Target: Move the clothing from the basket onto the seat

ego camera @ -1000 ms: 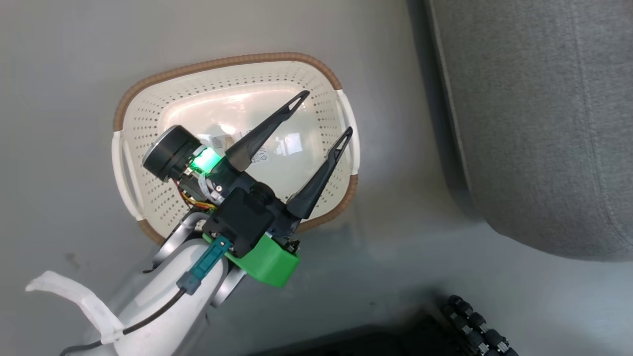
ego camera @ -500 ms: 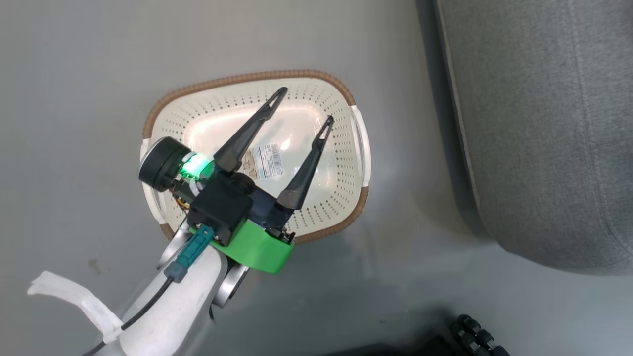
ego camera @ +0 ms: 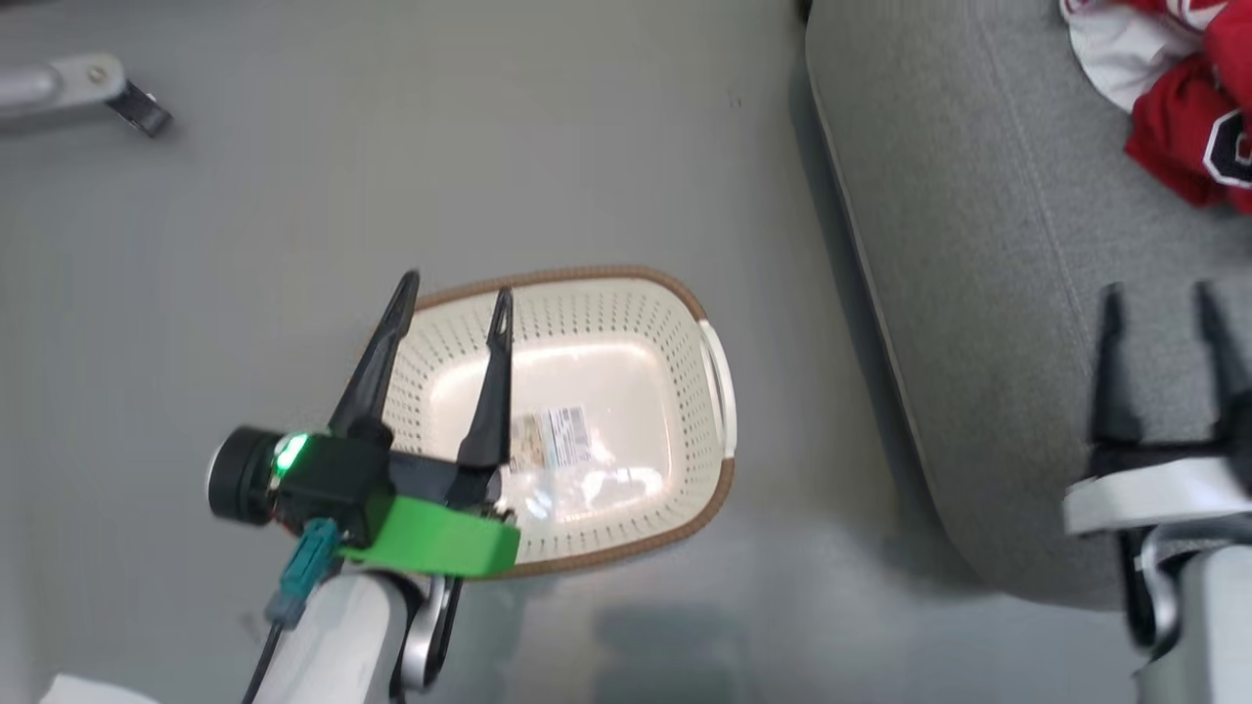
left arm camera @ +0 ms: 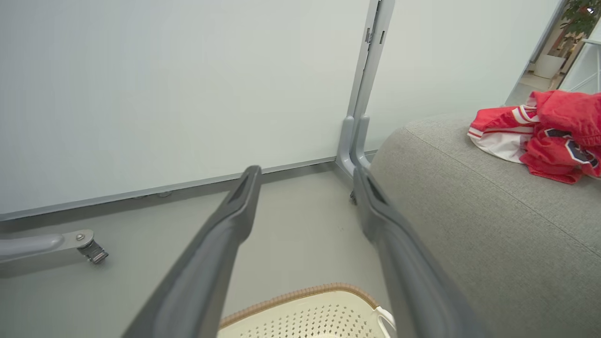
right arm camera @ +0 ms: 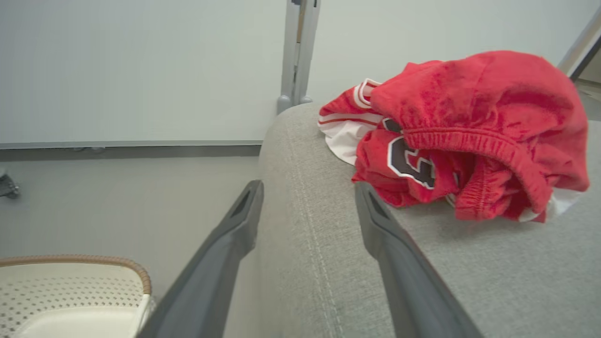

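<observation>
Beside the seat [ego camera: 978, 293], the basket [ego camera: 587, 303] lies lengthwise toward it.

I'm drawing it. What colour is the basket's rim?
The basket's rim is brown and woven-looking; the head view shows it best.

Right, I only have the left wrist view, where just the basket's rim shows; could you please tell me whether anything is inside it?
Observer: No garment; the head view shows the basket holding just a printed label on its floor.
Operator: Thank you. Where is the right gripper, please?
Observer: The right gripper hangs above the seat, jaws open, holding nothing.
Operator: And which garment lies on top?
Observer: In the right wrist view the shorts lie on top of the jersey.
</observation>
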You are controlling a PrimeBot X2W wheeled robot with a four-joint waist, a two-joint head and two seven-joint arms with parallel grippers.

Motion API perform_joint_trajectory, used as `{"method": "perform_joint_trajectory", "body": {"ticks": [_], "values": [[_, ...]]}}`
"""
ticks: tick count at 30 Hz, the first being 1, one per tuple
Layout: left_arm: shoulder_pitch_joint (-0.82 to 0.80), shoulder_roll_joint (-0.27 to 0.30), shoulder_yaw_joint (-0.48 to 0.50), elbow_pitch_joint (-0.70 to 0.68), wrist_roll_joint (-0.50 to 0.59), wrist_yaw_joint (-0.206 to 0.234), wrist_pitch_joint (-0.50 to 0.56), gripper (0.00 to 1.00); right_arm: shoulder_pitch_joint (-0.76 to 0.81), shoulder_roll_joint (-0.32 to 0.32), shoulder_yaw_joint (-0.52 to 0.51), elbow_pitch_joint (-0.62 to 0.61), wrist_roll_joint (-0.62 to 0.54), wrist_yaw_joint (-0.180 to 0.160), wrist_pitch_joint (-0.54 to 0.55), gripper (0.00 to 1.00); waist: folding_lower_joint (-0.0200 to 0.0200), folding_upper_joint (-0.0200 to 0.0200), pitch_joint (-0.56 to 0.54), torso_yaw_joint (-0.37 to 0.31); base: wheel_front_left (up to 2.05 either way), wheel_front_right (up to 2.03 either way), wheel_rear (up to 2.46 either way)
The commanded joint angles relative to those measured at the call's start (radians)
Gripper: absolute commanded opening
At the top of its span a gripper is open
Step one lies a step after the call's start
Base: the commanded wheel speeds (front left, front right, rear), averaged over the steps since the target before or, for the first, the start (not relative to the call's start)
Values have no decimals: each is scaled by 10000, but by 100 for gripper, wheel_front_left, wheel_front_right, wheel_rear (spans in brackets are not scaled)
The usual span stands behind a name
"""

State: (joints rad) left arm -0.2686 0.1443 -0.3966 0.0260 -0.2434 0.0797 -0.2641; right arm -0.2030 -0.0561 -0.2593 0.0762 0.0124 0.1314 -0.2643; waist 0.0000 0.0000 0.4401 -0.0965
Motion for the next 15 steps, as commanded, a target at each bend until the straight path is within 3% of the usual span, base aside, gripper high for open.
{"method": "perform_joint_trajectory", "body": {"ticks": [1,2,7,15], "values": [[498,-110,274,68,44,-41,-1,100,377,-7,394,-43,82,-14,-2,100,0,0,-1618,726,0,0,0],[1014,-278,654,130,7,-121,-3,100,709,1,1031,57,184,-14,-2,100,0,0,-2078,940,0,0,0],[2132,-558,1512,129,282,-283,-2,100,1332,14,2203,202,492,-13,-2,100,0,0,-3153,1408,0,0,0],[3559,-846,2668,-495,616,-611,-2,100,1855,26,3358,2,737,-14,-2,100,0,0,-4100,1565,0,0,0]]}}
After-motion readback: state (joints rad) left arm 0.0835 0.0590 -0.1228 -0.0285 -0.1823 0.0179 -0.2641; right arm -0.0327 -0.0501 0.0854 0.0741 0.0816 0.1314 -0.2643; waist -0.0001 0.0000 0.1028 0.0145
